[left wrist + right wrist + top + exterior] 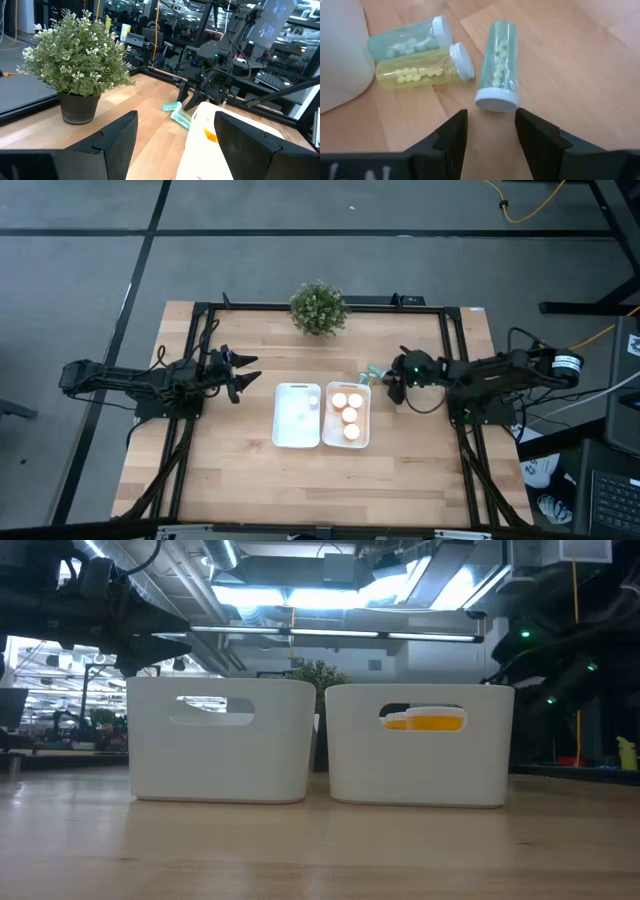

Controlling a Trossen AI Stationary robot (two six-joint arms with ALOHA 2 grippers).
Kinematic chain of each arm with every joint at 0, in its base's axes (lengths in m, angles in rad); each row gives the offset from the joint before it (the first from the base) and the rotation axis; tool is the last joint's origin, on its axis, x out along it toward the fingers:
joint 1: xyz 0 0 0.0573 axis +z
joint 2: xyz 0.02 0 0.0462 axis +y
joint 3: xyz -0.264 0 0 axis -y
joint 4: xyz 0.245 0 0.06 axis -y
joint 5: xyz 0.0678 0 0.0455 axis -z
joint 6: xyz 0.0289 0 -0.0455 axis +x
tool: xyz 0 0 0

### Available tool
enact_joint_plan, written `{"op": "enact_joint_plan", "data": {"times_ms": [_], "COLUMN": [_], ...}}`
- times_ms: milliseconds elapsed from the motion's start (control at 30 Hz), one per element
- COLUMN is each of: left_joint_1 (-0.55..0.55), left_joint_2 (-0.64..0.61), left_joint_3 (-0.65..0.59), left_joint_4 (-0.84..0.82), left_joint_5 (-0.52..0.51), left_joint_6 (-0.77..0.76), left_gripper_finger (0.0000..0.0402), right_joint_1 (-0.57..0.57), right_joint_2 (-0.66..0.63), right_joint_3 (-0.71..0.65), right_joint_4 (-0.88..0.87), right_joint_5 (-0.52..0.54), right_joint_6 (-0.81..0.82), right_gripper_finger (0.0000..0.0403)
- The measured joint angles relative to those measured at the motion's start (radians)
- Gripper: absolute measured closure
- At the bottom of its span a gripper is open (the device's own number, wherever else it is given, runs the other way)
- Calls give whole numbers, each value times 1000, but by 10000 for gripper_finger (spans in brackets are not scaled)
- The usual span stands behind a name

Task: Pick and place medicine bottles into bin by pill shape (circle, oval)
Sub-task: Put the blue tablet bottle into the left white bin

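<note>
The right gripper (pixel 490 131) hangs just behind a teal bottle (pixel 499 65) lying on the table (pixel 580 60), its fingers apart and empty. It should slide forward, straddle the bottle's middle, then squeeze gently.

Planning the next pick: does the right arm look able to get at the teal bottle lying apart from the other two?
Probably yes. The right pincer is open just short of the teal bottle's white cap, with bare wood between them; the other bottles lie off to one side.
</note>
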Motion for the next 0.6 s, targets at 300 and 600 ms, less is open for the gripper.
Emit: {"op": "enact_joint_plan", "data": {"times_ms": [300, 600], "left_joint_1": [0, 0], "left_joint_2": [0, 0], "left_joint_3": [0, 0], "left_joint_4": [0, 0], "left_joint_5": [0, 0], "left_joint_6": [0, 0], "left_gripper_finger": [147, 147], "right_joint_1": [96, 150], "right_joint_2": [0, 2], "right_joint_3": [-87, -91], "right_joint_4": [123, 126], "right_joint_5": [178, 246], "right_joint_6": [74, 111], "right_gripper_finger": [231, 231]}}
